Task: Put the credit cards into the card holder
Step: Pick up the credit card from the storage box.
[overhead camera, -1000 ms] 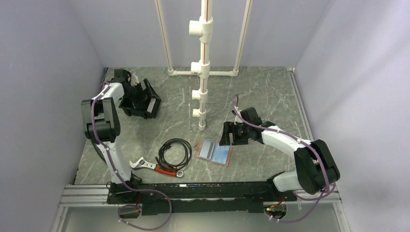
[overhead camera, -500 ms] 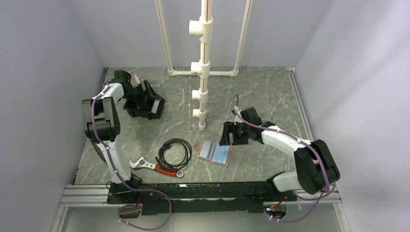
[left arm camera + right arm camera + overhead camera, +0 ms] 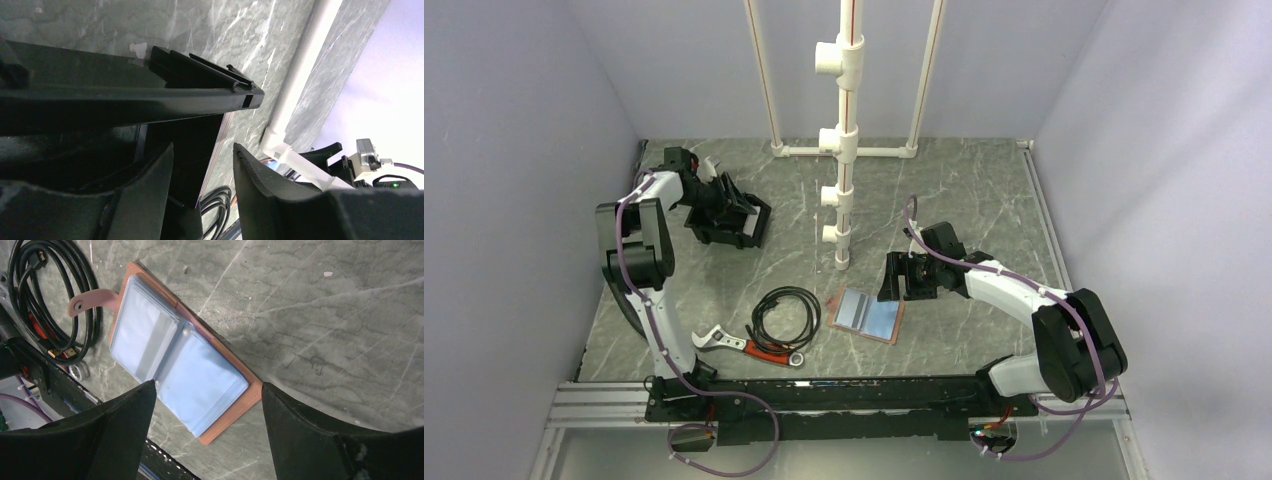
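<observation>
Left gripper (image 3: 202, 146) jaws straddle the black bin (image 3: 150, 95) wall (grip not discernible, no credit cards visible), right gripper (image 3: 208, 385) jaws wide open above the card holder (image 3: 180, 360) spread flat on the worktop (image 3: 325, 340); risk: a thin rim pinch tips the bin.

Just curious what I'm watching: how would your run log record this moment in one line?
left hand: closing, at black bin | right hand: open, above card holder | card holder: lying spread open

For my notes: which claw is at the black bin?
The left claw, far left at the bin; the right claw hangs by the open wallet.
</observation>
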